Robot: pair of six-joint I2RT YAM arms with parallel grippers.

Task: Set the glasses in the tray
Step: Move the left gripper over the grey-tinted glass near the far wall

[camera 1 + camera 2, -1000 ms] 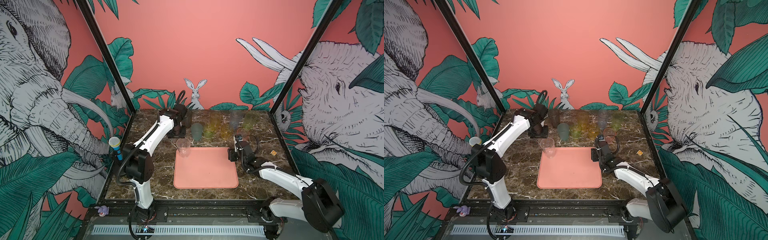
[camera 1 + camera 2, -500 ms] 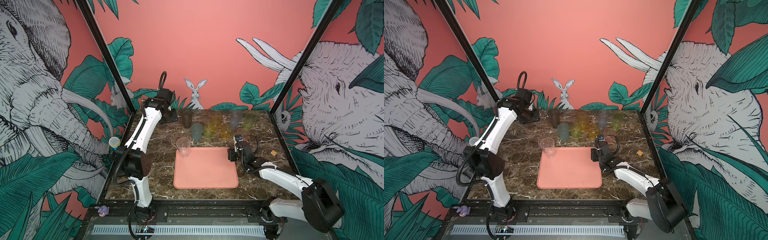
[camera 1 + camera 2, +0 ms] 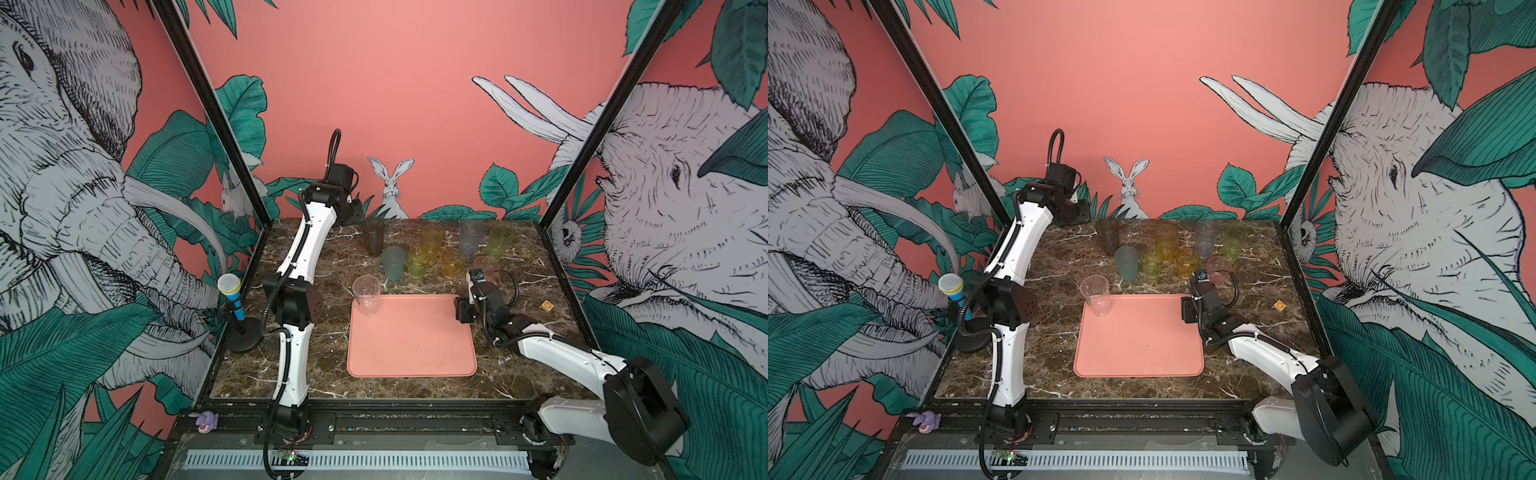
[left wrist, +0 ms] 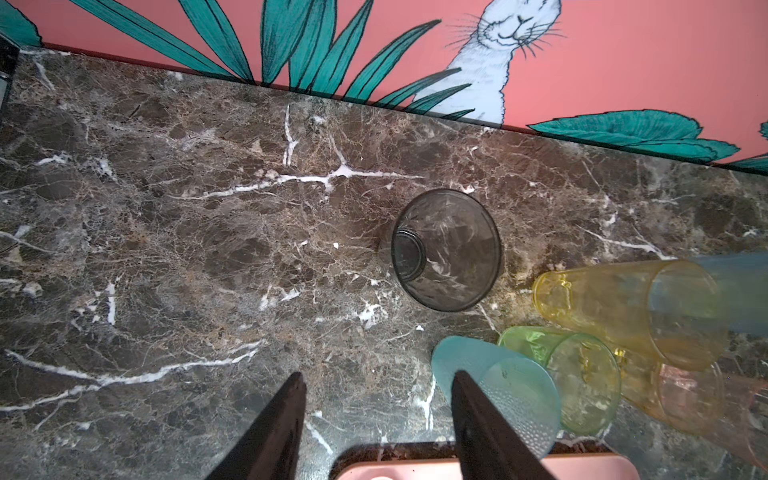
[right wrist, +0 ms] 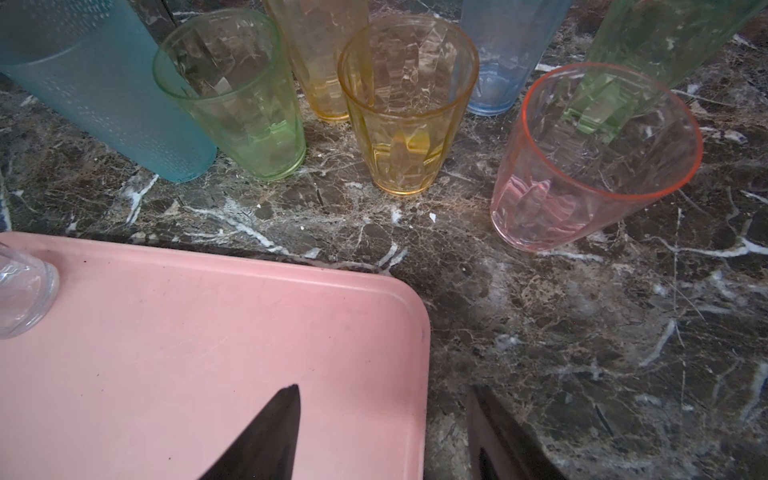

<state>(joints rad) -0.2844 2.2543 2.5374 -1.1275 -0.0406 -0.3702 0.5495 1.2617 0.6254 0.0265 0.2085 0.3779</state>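
The tray (image 3: 411,336) lies flat mid-desk, nearer the front edge. One clear glass (image 3: 366,296) stands upright on its back-left corner; rest of tray bare.

The other eight glasses stand upright on the desk (image 3: 324,266) behind the tray, none touching it. Back row, L to R: smoky dark glass (image 3: 372,237), tall amber glass (image 3: 431,240), grey-lilac glass (image 3: 471,244), tall yellow-green glass (image 3: 498,242). Front row, L to R: frosted teal glass (image 3: 393,262), short yellow-green glass (image 3: 417,262), short amber glass (image 3: 453,264), pink glass (image 3: 486,266). The pink one is partly hidden behind the right arm in both top views; right wrist view shows it clearly (image 5: 594,162), just off the tray's back-right corner.

Left end effector (image 4: 378,415): fingers spread apart, nothing between them, raised above the back-left of the desk near the wall. In its wrist view the smoky dark glass (image 4: 446,249) sits ahead of the fingertips, well clear; the frosted teal glass (image 4: 498,390) appears behind one finger, prob. overlap only, contact hard to judge.

Right end effector (image 5: 382,432): fingers apart, empty, low over the tray's right edge, one finger over the tray, the other over bare desk.

Small orange cube (image 3: 547,305) on the desk far right. Toy mic (image 3: 230,297) on a stand just inside the desk's left edge.
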